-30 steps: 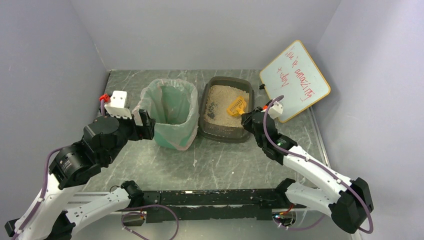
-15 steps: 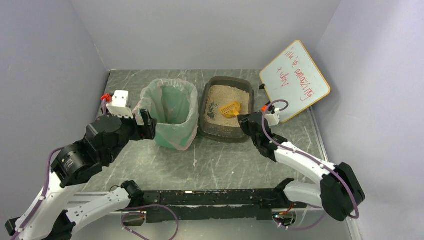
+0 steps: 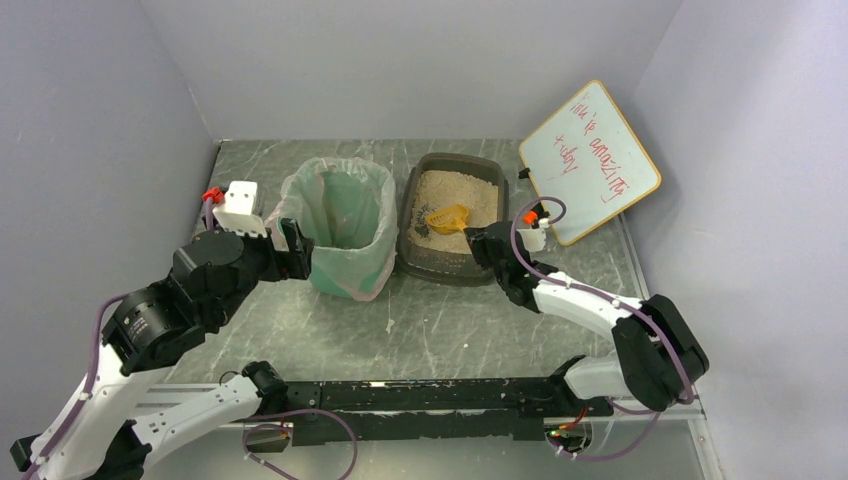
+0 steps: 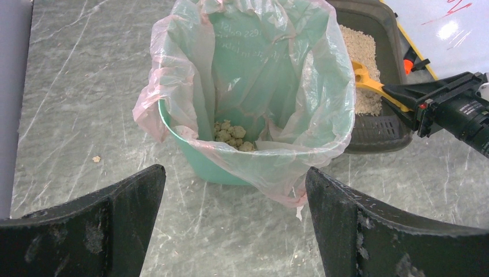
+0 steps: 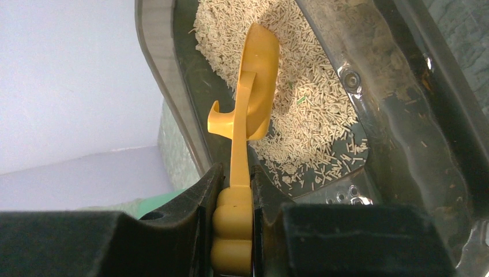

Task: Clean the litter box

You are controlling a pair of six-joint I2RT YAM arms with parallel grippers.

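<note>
**Left to right.** Left gripper (image 3: pixel 291 248): fingers spread wide and empty, beside the green bin (image 3: pixel 338 272), whose liner holds a few clumps (image 4: pixel 232 136). Litter box (image 3: pixel 446 264): on the table just right of the bin. Yellow scoop (image 3: pixel 447 217): head over mid-litter, handle clamped in the right gripper (image 3: pixel 480 240). Step in hand: setting the scoop down in the litter box. Next, the right gripper must open, leave the scoop there and back away. Whether the scoop carries anything is unclear. Against 1 s earlier, the scoop has moved left and rolled edge-on, and the left arm is unchanged.
</note>
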